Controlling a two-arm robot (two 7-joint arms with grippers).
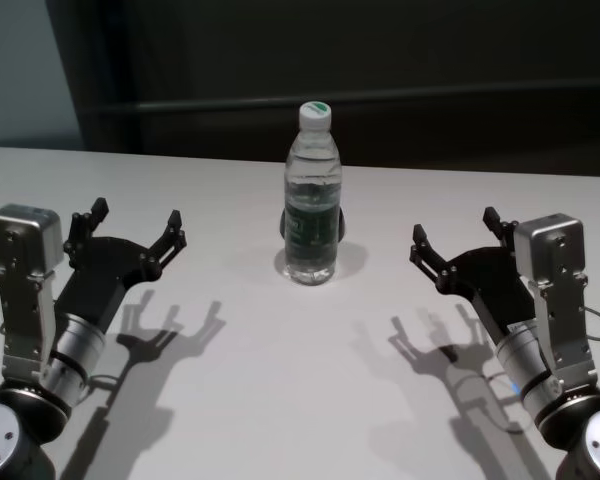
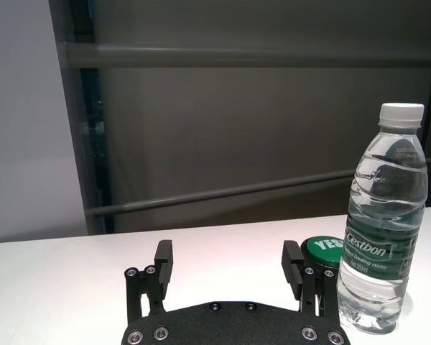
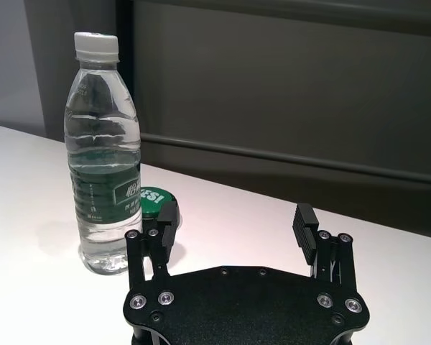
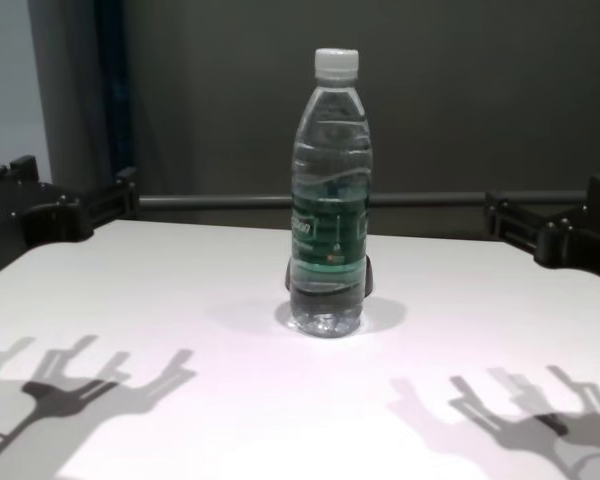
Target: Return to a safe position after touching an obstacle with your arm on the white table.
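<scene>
Bottle (image 1: 312, 195) upright at the centre of the white bench (image 1: 280, 400), cap (image 1: 315, 111) on, filled nearly to the neck with clear water. A small green-topped lump (image 2: 322, 251) lies just behind its base, apparently touching. Left gripper (image 1: 135, 228) and right gripper (image 1: 458, 240) hover above the bench on either side, well apart from the bottle, each with fingers spread wide and holding nothing. Neither arm touches the bottle. Judged from this layout, the contact step is not in progress: both arms sit drawn back in a symmetric, clear pose, consistent either with the safe position already reached or with the start. If the retreat is done, little remains; the frames alone cannot settle which.
</scene>
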